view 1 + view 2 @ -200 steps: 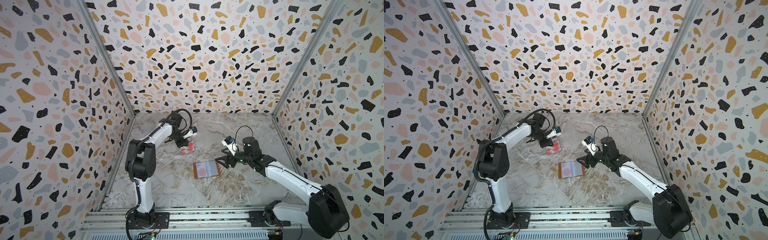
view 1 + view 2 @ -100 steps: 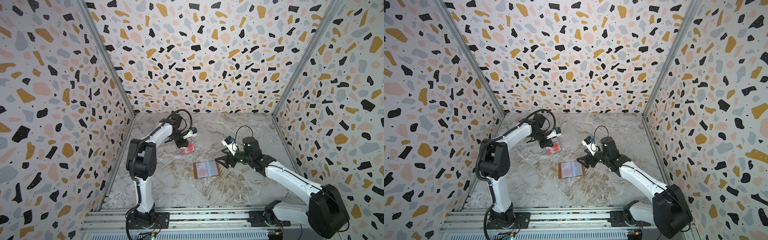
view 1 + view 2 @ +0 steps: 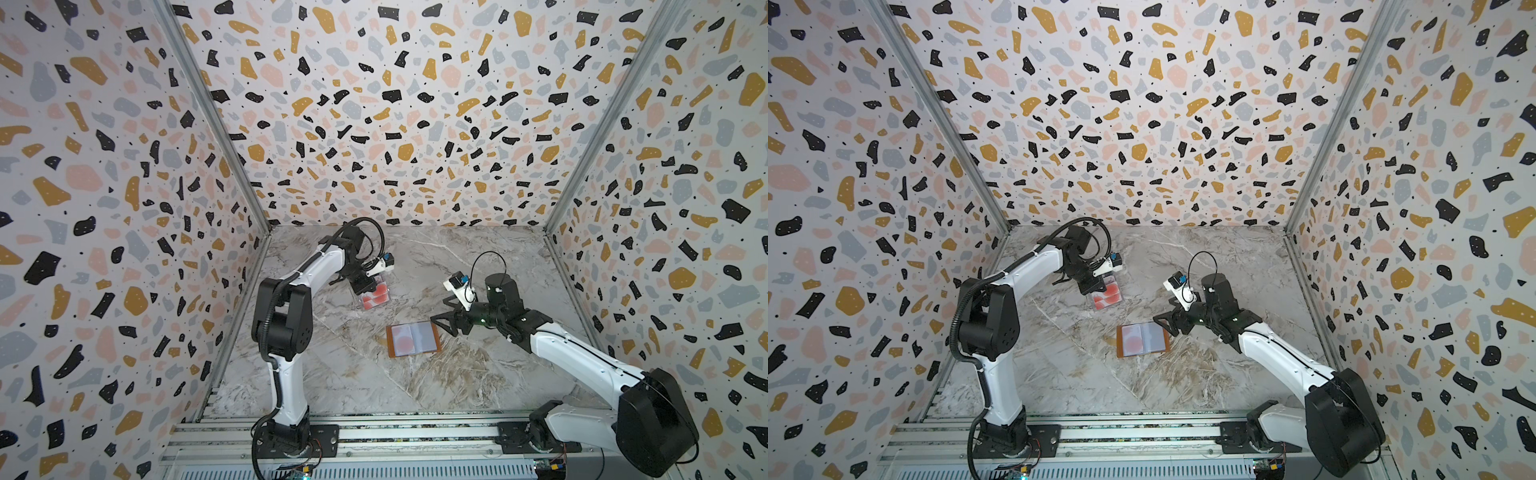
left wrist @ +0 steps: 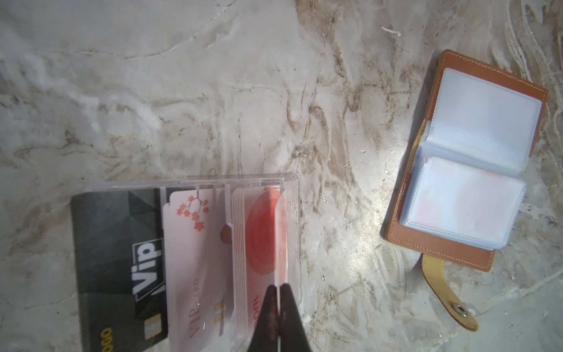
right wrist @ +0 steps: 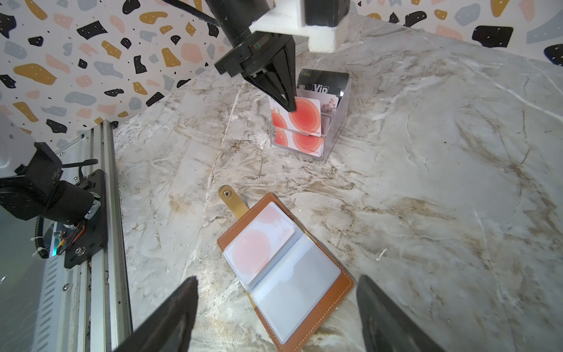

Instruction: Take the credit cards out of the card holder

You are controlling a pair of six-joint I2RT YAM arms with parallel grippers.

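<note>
No change resolved over the interval. Left end effector (image 5: 291,105), pinched on a red-circle card (image 5: 306,119) over the clear case (image 5: 335,131), right end effector (image 5: 277,280) with jaws spread, and card holder (image 3: 412,338) all plot where they did. Any motion is too small to tell.

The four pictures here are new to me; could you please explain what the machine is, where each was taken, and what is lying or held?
Two white robot arms stand at a marble table. Both top views look down from overhead; each wrist view rides on one arm. The left gripper is shut on a white card with red circles at a clear case of cards. The right gripper hangs open by the open brown card holder, where a pale card sits in a sleeve.
</note>
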